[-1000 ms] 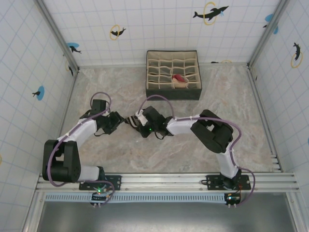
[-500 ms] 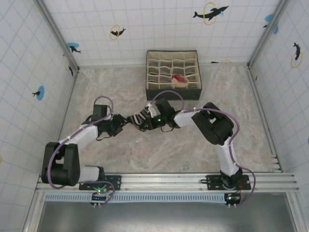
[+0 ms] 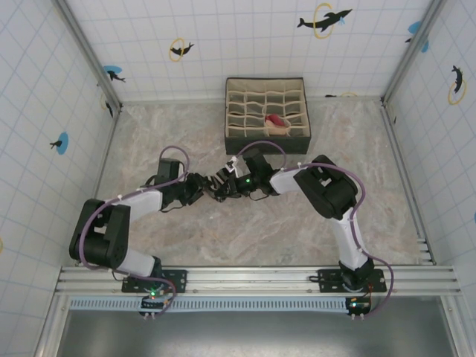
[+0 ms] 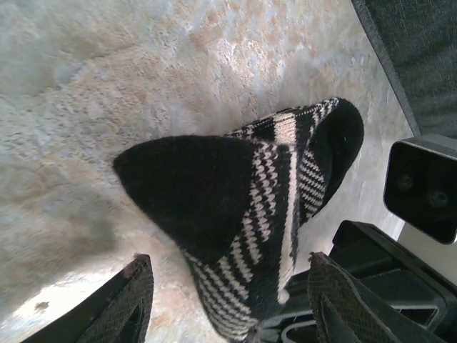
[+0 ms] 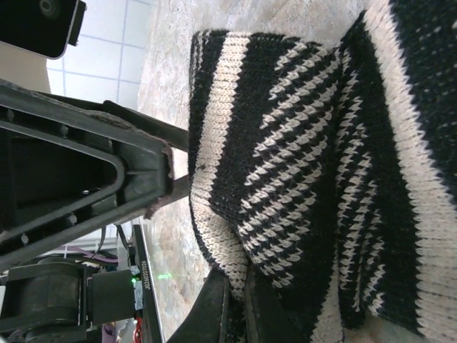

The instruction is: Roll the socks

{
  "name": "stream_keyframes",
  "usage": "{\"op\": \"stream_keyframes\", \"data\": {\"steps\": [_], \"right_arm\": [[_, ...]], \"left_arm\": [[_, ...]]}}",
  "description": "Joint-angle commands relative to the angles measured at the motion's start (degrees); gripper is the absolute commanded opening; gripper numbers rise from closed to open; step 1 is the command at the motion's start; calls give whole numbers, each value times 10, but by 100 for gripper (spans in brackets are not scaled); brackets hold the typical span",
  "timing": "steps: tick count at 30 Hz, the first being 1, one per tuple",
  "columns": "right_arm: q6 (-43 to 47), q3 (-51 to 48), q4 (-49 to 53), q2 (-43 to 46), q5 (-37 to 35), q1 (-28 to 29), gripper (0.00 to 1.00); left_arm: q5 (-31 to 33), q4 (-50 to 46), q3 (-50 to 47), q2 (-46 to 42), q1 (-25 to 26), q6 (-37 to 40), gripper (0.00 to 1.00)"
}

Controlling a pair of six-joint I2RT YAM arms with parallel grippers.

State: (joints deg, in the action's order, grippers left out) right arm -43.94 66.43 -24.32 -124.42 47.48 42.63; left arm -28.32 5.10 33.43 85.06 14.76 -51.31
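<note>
Black knitted sock with grey-white stripes (image 4: 243,186) lies bunched on the marbled tabletop (image 4: 107,86), between the two arms. The left gripper (image 4: 228,264) straddles its near end with jaws roughly half open, one finger on either side and nothing held. The right gripper (image 5: 235,314) is pinched shut on a striped edge of the same sock.

The risk, judged from here — if the left jaws close on the top layer alone, or the right arm pulls while they close, the fabric could slide out or unfold instead of rolling. The two grippers also sit very near each other, so a small misjudged turn could knock finger against finger.

In the left wrist view the sock's long axis runs from between the left fingers up and away to a rounded black end, which points away from the left arm; a black fold juts out sideways. Whether that rounded end is toe or cuff cannot be told.

Farther back, the peach sock with a dark red toe (image 3: 276,121) sits in a compartment of the beige fabric organiser box with dark sides (image 3: 265,144)
</note>
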Motion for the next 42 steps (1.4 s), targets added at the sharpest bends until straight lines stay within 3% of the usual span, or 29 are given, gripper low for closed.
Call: {"op": "stream_keyframes", "data": {"steps": [1, 5, 13, 19, 21, 26, 30, 36, 42], "right_arm": [[-18, -15, 27, -25, 5, 0, 0], [-18, -15, 25, -26, 4, -1, 0], [-1, -23, 34, -11, -1, -4, 4], [54, -21, 79, 20, -39, 0, 19], [96, -8, 125, 40, -69, 9, 28], [199, 31, 244, 87, -197, 45, 44], [265, 23, 268, 132, -341, 84, 49], [390, -6, 253, 180, -599, 183, 60], [473, -29, 203, 176, -755, 264, 65]], "left_arm": [[11, 38, -1, 22, 10, -17, 58], [23, 39, 7, 52, 22, -17, 56], [74, -17, 25, 79, 24, -16, 42], [92, -87, 60, 100, 24, -2, 1], [97, -120, 77, 106, 24, 6, 0], [113, -174, 98, 99, 24, 20, 0], [109, -197, 106, 88, 23, 26, 0], [94, -225, 109, 73, 21, 38, 0], [86, -242, 94, 52, 11, 46, 0]]}}
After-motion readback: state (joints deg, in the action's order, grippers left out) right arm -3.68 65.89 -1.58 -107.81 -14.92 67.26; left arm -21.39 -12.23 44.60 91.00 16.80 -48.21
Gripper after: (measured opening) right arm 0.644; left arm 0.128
